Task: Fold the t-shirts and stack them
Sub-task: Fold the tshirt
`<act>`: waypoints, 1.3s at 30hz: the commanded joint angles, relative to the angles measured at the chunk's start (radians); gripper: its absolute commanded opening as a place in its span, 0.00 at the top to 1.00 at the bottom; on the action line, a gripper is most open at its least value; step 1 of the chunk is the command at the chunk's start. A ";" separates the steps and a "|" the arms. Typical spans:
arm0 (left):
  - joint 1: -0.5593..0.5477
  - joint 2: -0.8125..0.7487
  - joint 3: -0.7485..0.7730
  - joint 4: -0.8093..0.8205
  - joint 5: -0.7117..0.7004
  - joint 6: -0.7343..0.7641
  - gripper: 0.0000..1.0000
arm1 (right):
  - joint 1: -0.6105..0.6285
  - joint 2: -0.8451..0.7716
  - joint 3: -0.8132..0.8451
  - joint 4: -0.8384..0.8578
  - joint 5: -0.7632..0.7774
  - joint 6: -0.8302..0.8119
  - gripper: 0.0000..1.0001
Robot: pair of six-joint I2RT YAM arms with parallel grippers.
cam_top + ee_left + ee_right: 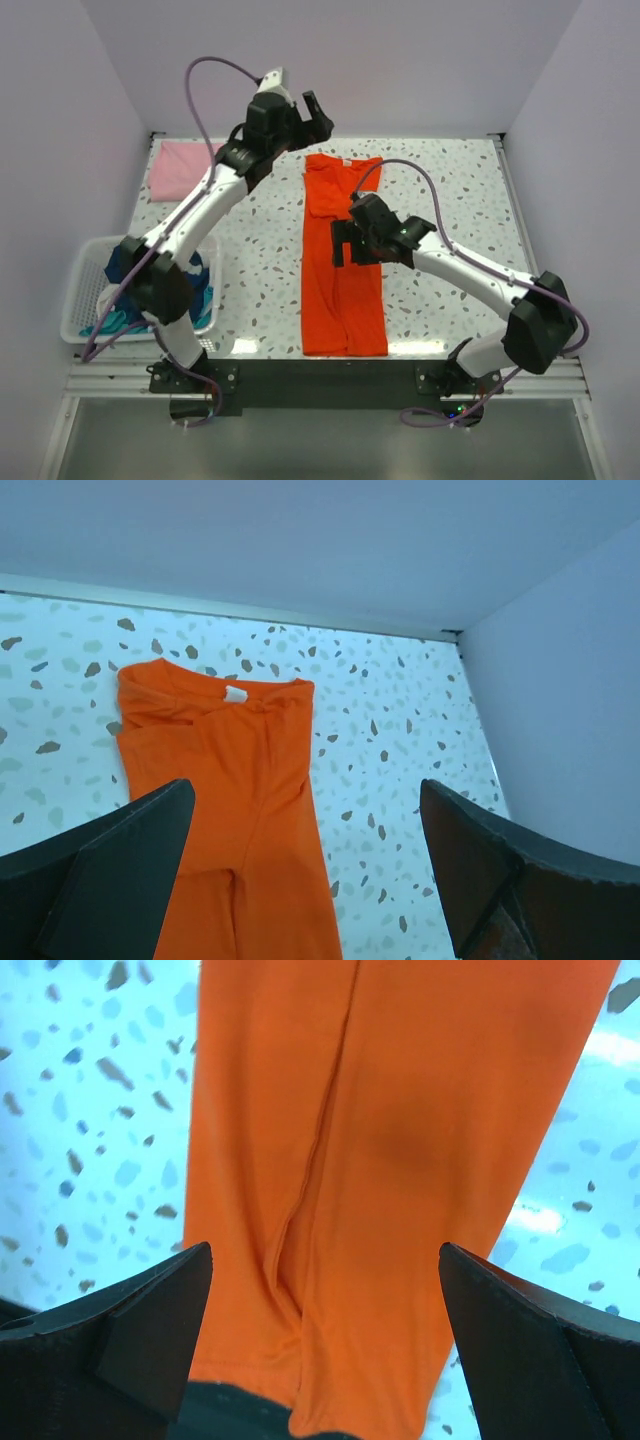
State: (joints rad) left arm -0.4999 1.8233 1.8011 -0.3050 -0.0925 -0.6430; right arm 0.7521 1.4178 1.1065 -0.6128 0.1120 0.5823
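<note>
Speckled table carrying two shirts and a basket

We see a white table point(450, 200) flecked with grey and brown chips. On it an orange-red t-shirt point(340, 280) lies flat as a long narrow strip: its collar end sits ahead of the left gripper point(305, 790), nearer that gripper's left finger point(110, 880), and the lower part of the strip runs between the spread fingers point(120, 1330) of the right gripper point(325, 1250). A pale pink t-shirt point(185, 168) lies folded in the far corner, well to the left of the left fingers. A white slatted basket point(80, 300) stands at the near left edge, well apart from both pairs of fingers.
</note>
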 commanded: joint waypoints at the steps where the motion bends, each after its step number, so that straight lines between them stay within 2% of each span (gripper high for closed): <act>1: -0.008 -0.194 -0.328 0.024 0.005 -0.007 0.00 | -0.029 0.108 0.090 0.011 0.064 -0.032 0.01; 3: -0.012 -0.286 -0.560 0.079 0.040 -0.049 0.00 | -0.040 0.148 0.113 0.031 0.103 -0.044 0.01; 6: -0.032 -0.470 -0.801 0.101 0.071 -0.104 0.00 | -0.063 0.259 0.176 0.050 0.114 -0.055 0.01; 11: -0.078 -0.628 -1.084 0.084 0.086 -0.187 0.00 | -0.086 0.430 0.297 0.062 0.114 -0.085 0.01; 14: -0.112 -0.712 -1.178 0.099 0.120 -0.227 0.00 | -0.102 0.495 0.348 0.067 0.136 -0.095 0.01; 18: -0.138 -0.778 -1.189 0.040 0.126 -0.209 0.00 | -0.109 0.590 0.417 0.058 0.172 -0.102 0.01; 24: -0.149 -0.783 -1.175 -0.052 0.134 -0.172 0.00 | -0.112 0.653 0.449 0.079 0.247 -0.107 0.01; 31: -0.181 -0.780 -1.235 -0.005 0.261 -0.181 0.00 | -0.131 0.728 0.492 0.085 0.246 -0.091 0.01; 39: -0.294 -0.736 -1.258 0.018 0.286 -0.233 0.00 | -0.145 0.753 0.553 0.082 0.226 -0.093 0.01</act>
State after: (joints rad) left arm -0.7544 1.0832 0.5488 -0.3267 0.1566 -0.8455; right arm 0.6182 2.1525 1.6173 -0.5407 0.3054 0.4889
